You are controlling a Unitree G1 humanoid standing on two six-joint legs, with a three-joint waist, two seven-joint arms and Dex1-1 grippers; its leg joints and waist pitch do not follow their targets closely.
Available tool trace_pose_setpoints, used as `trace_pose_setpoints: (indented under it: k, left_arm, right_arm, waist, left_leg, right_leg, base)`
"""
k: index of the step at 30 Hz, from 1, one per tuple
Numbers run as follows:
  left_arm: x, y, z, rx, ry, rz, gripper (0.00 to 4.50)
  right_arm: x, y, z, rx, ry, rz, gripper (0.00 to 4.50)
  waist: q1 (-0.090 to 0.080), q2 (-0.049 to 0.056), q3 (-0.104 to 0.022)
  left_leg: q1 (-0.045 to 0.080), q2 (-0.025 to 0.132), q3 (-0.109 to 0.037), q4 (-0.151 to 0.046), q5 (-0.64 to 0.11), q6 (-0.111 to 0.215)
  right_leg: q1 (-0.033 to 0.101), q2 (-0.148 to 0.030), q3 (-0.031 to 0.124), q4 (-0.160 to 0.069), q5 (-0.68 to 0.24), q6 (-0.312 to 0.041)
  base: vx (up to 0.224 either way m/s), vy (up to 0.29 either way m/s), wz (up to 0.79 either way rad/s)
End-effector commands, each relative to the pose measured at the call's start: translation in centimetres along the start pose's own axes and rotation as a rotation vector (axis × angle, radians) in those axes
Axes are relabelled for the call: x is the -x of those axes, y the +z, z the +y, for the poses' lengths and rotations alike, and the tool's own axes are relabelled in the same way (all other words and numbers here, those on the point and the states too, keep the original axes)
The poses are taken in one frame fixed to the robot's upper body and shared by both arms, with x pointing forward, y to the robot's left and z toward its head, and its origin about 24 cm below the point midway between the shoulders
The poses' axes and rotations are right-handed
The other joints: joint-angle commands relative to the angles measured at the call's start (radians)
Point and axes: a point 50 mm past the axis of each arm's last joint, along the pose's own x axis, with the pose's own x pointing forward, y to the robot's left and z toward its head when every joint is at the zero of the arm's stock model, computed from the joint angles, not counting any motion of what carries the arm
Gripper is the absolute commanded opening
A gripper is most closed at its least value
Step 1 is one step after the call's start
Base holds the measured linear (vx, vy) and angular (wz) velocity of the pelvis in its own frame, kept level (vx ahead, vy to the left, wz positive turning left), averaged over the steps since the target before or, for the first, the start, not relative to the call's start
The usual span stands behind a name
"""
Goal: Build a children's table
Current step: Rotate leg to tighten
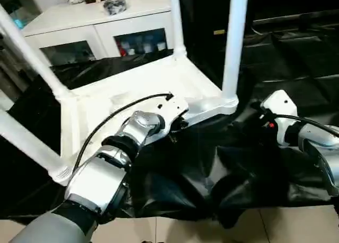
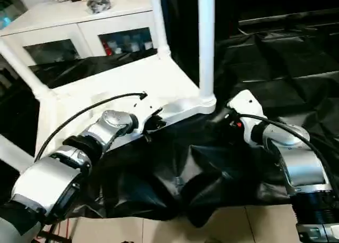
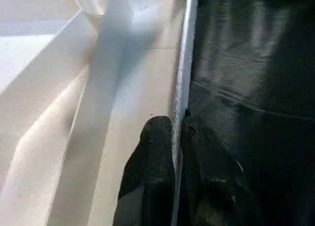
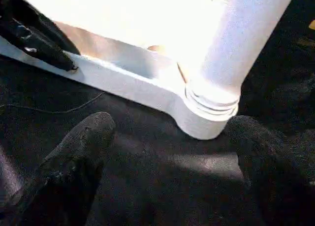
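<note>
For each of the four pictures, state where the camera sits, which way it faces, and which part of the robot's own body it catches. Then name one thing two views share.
Left eye: on the head, facing forward and down at the upturned children's table; both silver forearms show.
Right eye: beside it, same scene.
Left wrist: looks along the left end effector, pinching the tabletop's rim.
Right wrist: looks along the open right end effector at a corner socket.
Shared: that socket also shows in the head views.
</note>
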Motion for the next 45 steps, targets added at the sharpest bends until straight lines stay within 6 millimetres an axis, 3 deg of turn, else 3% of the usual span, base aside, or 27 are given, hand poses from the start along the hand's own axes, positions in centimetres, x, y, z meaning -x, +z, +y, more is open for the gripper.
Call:
trace_pose_setpoints:
  k: [1,2,3,4,5,6,8,9,11,12,14,15,17,22,26,27,28,29,30,34,35,45]
  left_arm:
    - [0.6,-0.8,0.1,0.050,-0.078,0.025,0.21]
    - [0.9,-1.0,0.1,0.071,-0.129,0.026,0.14]
    - [0.9,-1.0,0.1,0.074,-0.137,0.027,0.14]
    - [1.4,-1.8,0.2,0.064,-0.181,0.048,0.07]
    - [1.6,-2.2,0.3,0.053,-0.187,0.058,0.07]
    - [1.6,-2.2,0.3,0.053,-0.187,0.058,0.07]
    - [2.2,-3.2,0.5,0.050,-0.185,0.064,0.07]
    - [2.4,-3.4,0.6,0.052,-0.189,0.060,0.07]
    - [3.3,-4.0,1.0,0.077,-0.217,0.048,0.07]
    - [3.9,-4.3,1.3,0.082,-0.224,0.040,0.07]
    - [5.0,-4.7,1.7,0.062,-0.229,0.026,0.07]
    - [5.5,-4.9,1.9,0.059,-0.221,0.020,0.07]
    - [6.4,-5.4,2.2,0.057,-0.205,0.011,0.07]
    - [8.4,-6.1,2.0,0.046,-0.186,0.019,0.07]
    - [9.5,-5.9,1.1,0.036,-0.180,0.011,0.07]
    - [9.5,-5.5,0.4,0.009,-0.196,-0.021,0.07]
    - [9.5,-5.5,0.4,0.008,-0.197,-0.022,0.07]
    - [9.4,-5.1,-0.2,0.017,-0.226,-0.063,0.07]
    - [9.4,-5.1,-0.2,0.017,-0.226,-0.063,0.56]
    - [8.8,-4.4,-0.9,-0.035,-0.260,-0.101,0.69]
    - [8.8,-4.4,-0.9,-0.035,-0.260,-0.101,0.97]
    - [6.6,-3.1,-0.8,-0.016,-0.194,-0.123,0.97]
  right_arm:
    - [-0.3,0.5,0.4,0.012,0.028,-0.018,4.12]
    - [-0.4,0.5,0.4,0.009,0.032,-0.022,4.12]
    - [-0.4,0.5,0.4,0.008,0.033,-0.023,4.12]
    - [-0.5,0.4,0.5,0.007,0.040,-0.026,4.12]
    - [-0.6,0.4,0.6,0.006,0.044,-0.028,4.12]
    - [-0.6,0.4,0.6,0.006,0.044,-0.028,4.12]
    - [-0.9,0.7,0.7,0.003,0.055,-0.050,4.12]
    - [-1.0,0.8,0.8,0.000,0.059,-0.057,4.12]
    - [-1.1,1.1,0.8,-0.009,0.070,-0.085,4.12]
    - [-1.0,1.2,0.9,-0.014,0.082,-0.099,4.12]
    - [-0.7,1.5,1.3,-0.025,0.122,-0.126,4.12]
    - [-0.5,1.6,1.6,-0.030,0.144,-0.136,4.12]
    - [-0.1,1.6,2.2,-0.035,0.198,-0.139,4.12]
    - [0.7,0.9,3.4,-0.024,0.290,-0.113,4.12]
    - [0.8,0.5,3.2,-0.027,0.280,-0.104,4.12]
    - [0.8,0.4,3.1,-0.031,0.273,-0.102,4.12]
    - [0.8,0.4,3.1,-0.031,0.272,-0.102,4.12]
    - [0.8,0.3,3.2,-0.043,0.276,-0.097,4.12]
    - [0.8,0.3,3.2,-0.043,0.276,-0.097,4.12]
    - [0.7,0.0,3.6,-0.044,0.290,-0.081,4.12]
    - [0.7,0.0,3.6,-0.044,0.290,-0.081,4.12]
    - [0.5,-0.3,4.0,-0.055,0.282,-0.080,4.12]
  waist:
    - [0.005,-0.047,-0.076]
    - [0.009,-0.057,-0.077]
    - [0.010,-0.054,-0.076]
    - [0.013,-0.070,-0.078]
    - [0.013,-0.073,-0.074]
    - [0.015,-0.066,-0.075]
    - [0.016,-0.072,-0.071]
    - [0.017,-0.079,-0.071]
    - [0.015,-0.075,-0.066]
    - [0.014,-0.091,-0.066]
    - [0.017,-0.082,-0.065]
    - [0.013,-0.091,-0.064]
    - [0.016,-0.083,-0.065]
    - [0.013,-0.086,-0.062]
    - [0.007,-0.083,-0.055]
    - [0.006,-0.082,-0.053]
    - [0.007,-0.088,-0.053]
    - [0.007,-0.086,-0.052]
    - [0.009,-0.084,-0.052]
    - [0.025,-0.087,-0.055]
    - [0.028,-0.087,-0.056]
    - [0.034,-0.087,-0.058]
  left_leg:
    - [0.010,0.013,-0.011,-0.045,-0.047,0.200]
    - [0.009,0.013,-0.009,-0.044,-0.031,0.212]
    - [0.008,0.012,-0.008,-0.043,-0.026,0.216]
    - [0.007,0.013,-0.007,-0.042,-0.019,0.224]
    - [0.007,0.014,-0.005,-0.043,-0.021,0.233]
    - [0.007,0.014,-0.006,-0.041,-0.019,0.235]
    - [0.008,0.015,-0.005,-0.044,-0.032,0.235]
    - [0.007,0.016,-0.005,-0.045,-0.039,0.231]
    - [0.009,0.019,-0.006,-0.051,-0.070,0.211]
    - [0.008,0.019,-0.004,-0.052,-0.077,0.208]
    - [0.011,0.023,-0.006,-0.055,-0.090,0.198]
    - [0.008,0.023,-0.005,-0.055,-0.095,0.195]
    - [0.014,0.031,-0.007,-0.058,-0.098,0.186]
    - [0.015,0.036,-0.007,-0.065,-0.123,0.161]
    - [0.019,0.031,-0.003,-0.069,-0.172,0.133]
    - [0.020,0.033,-0.004,-0.071,-0.187,0.120]
    - [0.021,0.035,-0.004,-0.073,-0.194,0.114]
    - [0.020,0.033,-0.004,-0.073,-0.197,0.108]
    - [0.021,0.033,-0.003,-0.073,-0.195,0.104]
    - [0.023,0.031,-0.001,-0.069,-0.171,0.104]
    - [0.021,0.030,-0.001,-0.069,-0.160,0.105]
    - [0.020,0.023,0.001,-0.062,-0.143,0.112]
  right_leg:
    - [0.068,-0.026,0.010,-0.058,-0.052,-0.236]
    - [0.067,-0.028,0.011,-0.056,-0.048,-0.241]
    - [0.067,-0.028,0.010,-0.056,-0.052,-0.241]
    - [0.066,-0.030,0.012,-0.055,-0.052,-0.244]
    - [0.063,-0.029,0.011,-0.058,-0.066,-0.245]
    - [0.064,-0.030,0.012,-0.054,-0.067,-0.246]
    - [0.062,-0.030,0.011,-0.059,-0.098,-0.244]
    - [0.062,-0.030,0.012,-0.058,-0.111,-0.240]
    - [0.060,-0.031,0.014,-0.062,-0.156,-0.238]
    - [0.060,-0.029,0.014,-0.064,-0.160,-0.236]
    - [0.061,-0.032,0.016,-0.059,-0.164,-0.242]
    - [0.060,-0.030,0.018,-0.060,-0.161,-0.240]
    - [0.059,-0.031,0.021,-0.052,-0.131,-0.251]
    - [0.058,-0.033,0.025,-0.049,-0.123,-0.259]
    - [0.049,-0.028,0.026,-0.059,-0.193,-0.249]
    - [0.048,-0.029,0.027,-0.061,-0.212,-0.244]
    - [0.048,-0.030,0.028,-0.062,-0.222,-0.241]
    - [0.047,-0.028,0.029,-0.063,-0.236,-0.232]
    - [0.045,-0.028,0.030,-0.063,-0.234,-0.231]
    - [0.043,-0.026,0.032,-0.061,-0.196,-0.230]
    - [0.045,-0.027,0.031,-0.058,-0.184,-0.228]
    - [0.047,-0.025,0.030,-0.061,-0.177,-0.223]
  base:
    - [0.000,0.000,0.00]
    - [0.000,0.000,0.00]
    - [0.000,0.000,0.00]
    - [0.000,0.000,0.00]
    - [0.000,0.000,0.00]
    - [0.000,0.000,0.00]
    - [0.000,0.000,0.00]
    - [0.000,0.000,0.00]
    - [0.000,0.000,0.00]
    - [0.000,0.000,0.00]
    - [0.000,0.000,0.00]
    - [0.000,0.000,0.00]
    - [0.000,0.000,0.00]
    - [0.000,0.000,0.00]
    - [0.000,0.000,0.00]
    - [0.000,0.000,0.00]
    - [0.000,0.000,0.00]
    - [0.000,0.000,0.00]
    - [0.000,0.000,0.00]
    - [0.000,0.000,0.00]
    - [0.000,0.000,0.00]
    - [0.000,0.000,0.00]
